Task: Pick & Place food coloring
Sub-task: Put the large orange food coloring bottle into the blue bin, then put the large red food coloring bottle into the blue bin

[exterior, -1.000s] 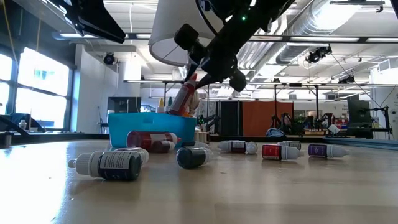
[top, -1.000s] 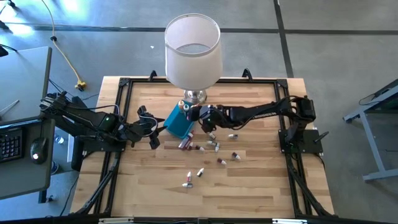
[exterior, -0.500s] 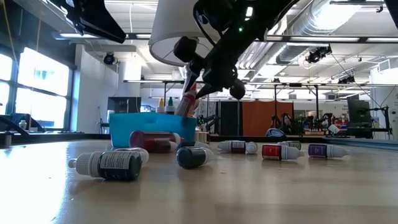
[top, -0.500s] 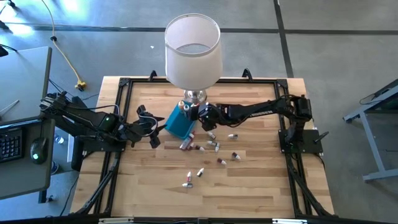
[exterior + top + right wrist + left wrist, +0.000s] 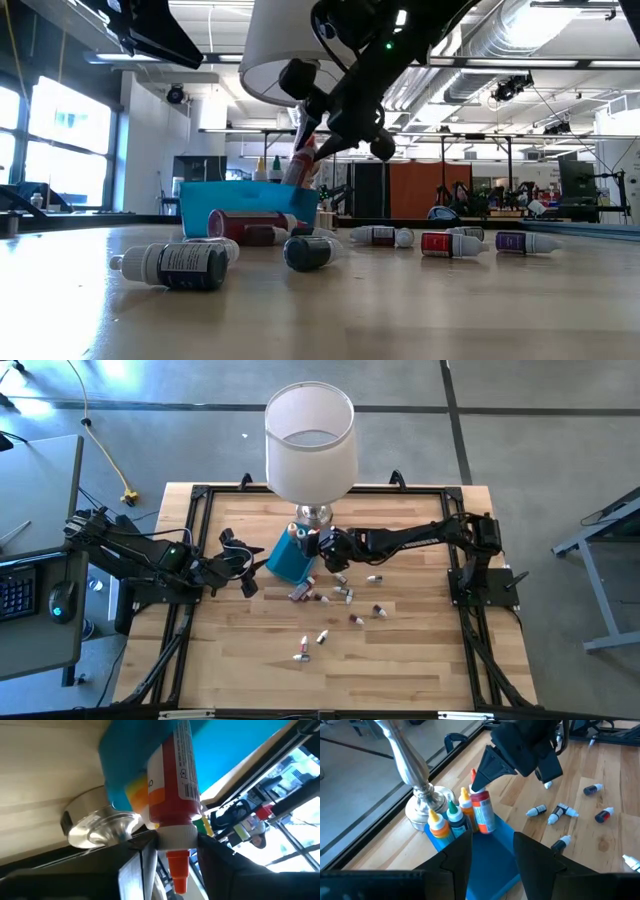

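Holding a red dropper bottle (image 5: 482,813) by its white cap, the right gripper (image 5: 479,781) hangs over the blue tray (image 5: 492,862) by the lamp base (image 5: 421,805). Its fingers are closed tight on the bottle. The left gripper (image 5: 240,570) waits, fingers apart and holding nothing, near the tray. More little bottles (image 5: 345,596) lie on the table (image 5: 400,650).

A blue plastic tray (image 5: 288,559) sat near the centre of the wooden table (image 5: 420,650), and at its one o'clock stood a lamp with a silver base (image 5: 422,805) and a wide white shade (image 5: 310,440) (the shade hid most of the base from overhead). Off the table at nine o'clock, a grey desk (image 5: 45,630) carried a keyboard (image 5: 15,585) and a mouse (image 5: 64,600).
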Available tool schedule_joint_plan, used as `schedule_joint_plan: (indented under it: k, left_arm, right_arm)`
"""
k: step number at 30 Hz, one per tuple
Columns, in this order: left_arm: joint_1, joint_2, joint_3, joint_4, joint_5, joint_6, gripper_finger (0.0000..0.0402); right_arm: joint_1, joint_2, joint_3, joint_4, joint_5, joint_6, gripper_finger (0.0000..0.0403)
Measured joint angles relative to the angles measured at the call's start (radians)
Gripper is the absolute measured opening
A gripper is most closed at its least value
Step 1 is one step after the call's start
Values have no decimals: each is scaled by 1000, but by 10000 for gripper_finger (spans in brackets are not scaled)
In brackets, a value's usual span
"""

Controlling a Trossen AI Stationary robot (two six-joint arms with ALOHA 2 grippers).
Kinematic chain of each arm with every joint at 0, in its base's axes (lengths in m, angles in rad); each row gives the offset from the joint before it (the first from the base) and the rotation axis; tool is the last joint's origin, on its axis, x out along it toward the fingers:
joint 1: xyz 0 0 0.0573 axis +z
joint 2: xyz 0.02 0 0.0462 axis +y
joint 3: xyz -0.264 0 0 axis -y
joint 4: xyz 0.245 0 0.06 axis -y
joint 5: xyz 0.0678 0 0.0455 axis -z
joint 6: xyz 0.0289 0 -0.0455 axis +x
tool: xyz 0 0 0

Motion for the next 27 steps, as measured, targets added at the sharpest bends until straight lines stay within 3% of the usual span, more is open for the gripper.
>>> schedule_joint_plan:
  k: [21, 27]
  left_arm:
    - [0, 0, 0, 2, -38, 0, 140]
    - [0, 0, 0, 0, -35, 0, 140]
  right_arm:
    - [1, 0, 0, -20, 8, 15, 141]
    - [26, 0, 0, 128, 185, 145, 140]
